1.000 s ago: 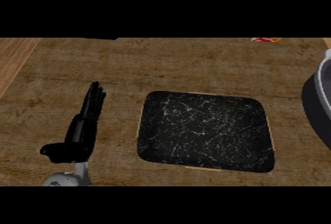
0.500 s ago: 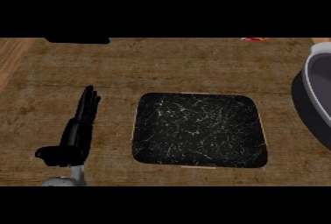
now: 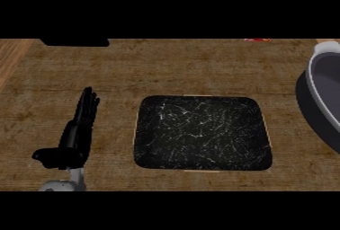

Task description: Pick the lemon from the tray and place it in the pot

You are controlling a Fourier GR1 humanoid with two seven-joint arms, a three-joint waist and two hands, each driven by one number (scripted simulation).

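A square black tray [image 3: 203, 133] with white scratch marks lies at the middle of the wooden counter; no lemon shows on it. The grey pot [image 3: 324, 87] is cut off by the right edge, with only part of its rim and inside visible. My left hand [image 3: 74, 134] rests left of the tray, fingers straight and pointing away from me, thumb out to the left. No lemon is visible anywhere in the head view. My right hand does not show.
A dark object [image 3: 74, 42] sits at the top left edge. A small red thing [image 3: 257, 40] peeks in at the top right. A lighter wood strip [image 3: 10, 58] runs down the far left.
The whole view has shifted: the tray and left hand appear slightly further left and lower, and more of the pot shows at the right. The hand's pose is unchanged.
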